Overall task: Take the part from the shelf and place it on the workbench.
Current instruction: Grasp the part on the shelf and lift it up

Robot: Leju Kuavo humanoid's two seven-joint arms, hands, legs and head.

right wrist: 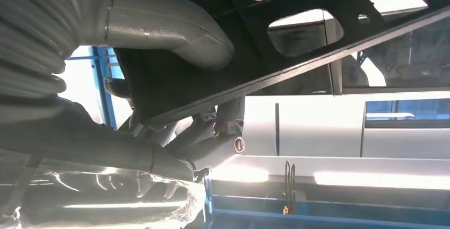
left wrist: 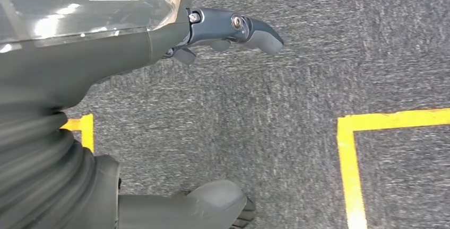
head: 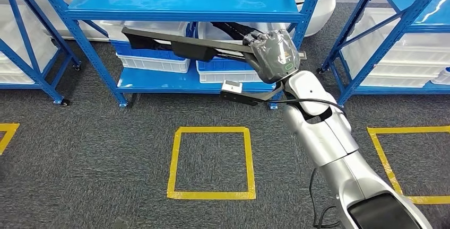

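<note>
A long flat black part [head: 175, 42] with cut-outs sticks out leftward from my right hand [head: 273, 54], level with the blue shelf's lower tier. My right hand grips the part near its right end, and my wrist camera on a black bracket sits below the wrist. In the right wrist view the thumb [right wrist: 175, 30] presses on the black part [right wrist: 318, 22] and darker fingers [right wrist: 212, 139] close beneath it. My left hand [left wrist: 233, 30] hangs over grey carpet, fingers apart, holding nothing.
The blue shelf [head: 185, 11] stands straight ahead with white and blue bins [head: 154, 59] on its lower tier. More blue racks with white bins [head: 403, 54] stand at right and left. Yellow tape squares [head: 211, 163] mark the grey carpet in front.
</note>
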